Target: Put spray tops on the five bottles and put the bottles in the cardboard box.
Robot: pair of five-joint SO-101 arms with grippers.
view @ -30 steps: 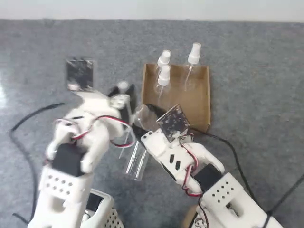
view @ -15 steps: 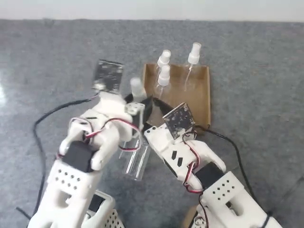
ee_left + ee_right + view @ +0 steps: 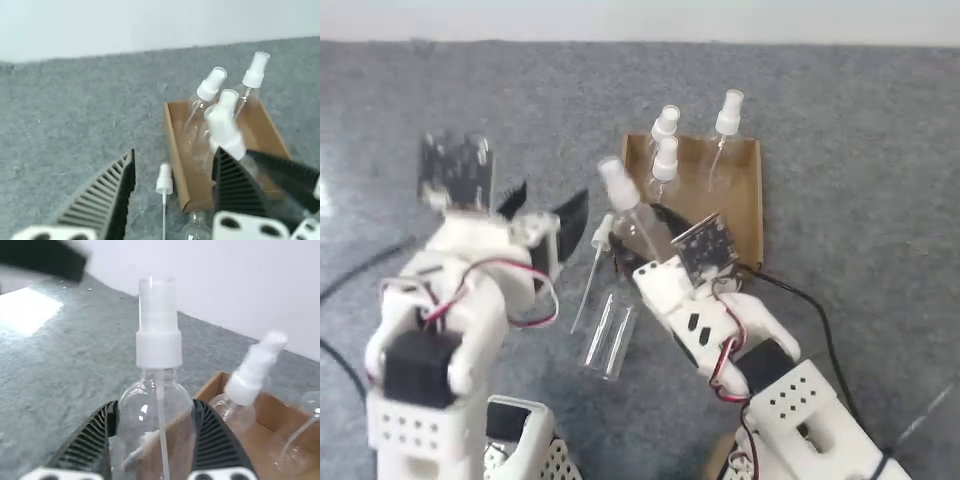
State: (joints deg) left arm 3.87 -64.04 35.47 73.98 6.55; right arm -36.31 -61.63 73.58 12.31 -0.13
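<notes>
Grey carpet covers the table, and a white wall rises behind it. Nearest the arms' bases, well short of the box [image 3: 735, 235], a white part of the robot itself sits under the left arm. Farther on, just off the box's near corner on the left arm's side, a clear bottle without a top [image 3: 608, 340] lies on its side. A loose spray top [image 3: 164, 178] lies on the carpet beside it, its tube pointing back toward the arms and its head close to the box's side wall. The left gripper [image 3: 542, 203] hangs above the carpet, apart from the box and from the loose top, with its jaws spread wide and nothing between them. The right gripper [image 3: 155, 437] is at the box's near corner, its jaws closed around the belly of a topped bottle [image 3: 635, 222]. That bottle is tilted, with its white sprayer [image 3: 159, 325] leaning away from the box. Inside the box, toward its far end, stand three more topped bottles [image 3: 722, 145].
</notes>
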